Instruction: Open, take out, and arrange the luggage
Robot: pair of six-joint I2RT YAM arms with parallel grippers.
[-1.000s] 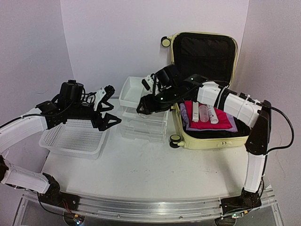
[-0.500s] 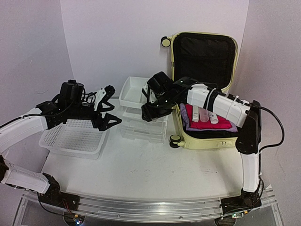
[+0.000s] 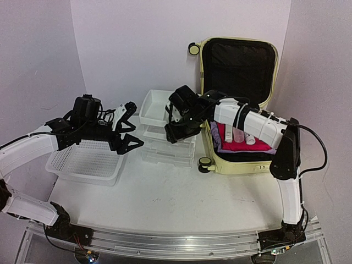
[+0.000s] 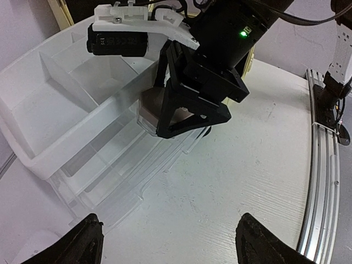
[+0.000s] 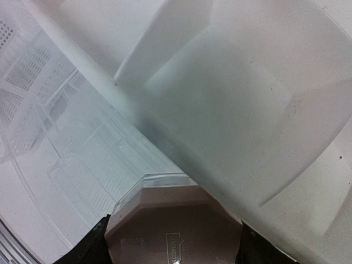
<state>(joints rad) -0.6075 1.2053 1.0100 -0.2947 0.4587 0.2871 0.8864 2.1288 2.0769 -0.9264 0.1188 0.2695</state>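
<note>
Luggage (image 3: 239, 159): one, open with its lid upright, just right of the right pincer (image 3: 177, 132).
Drawer unit (image 3: 168, 149): one, directly beneath the right pincer.
Basket (image 3: 82, 171): one, below the left pincer (image 3: 131, 125) and mostly to its left.
Right pincer: clamped on the jar.
Left pincer: jaws apart, empty.
Jar (image 5: 173, 220): one, brown, eight-sided, by the top tray's near rim.
Tubes (image 3: 237, 133): at least two, in the luggage.
Risk: if let go here, the jar would likely drop a short way into the open clear drawer below the top tray.
</note>
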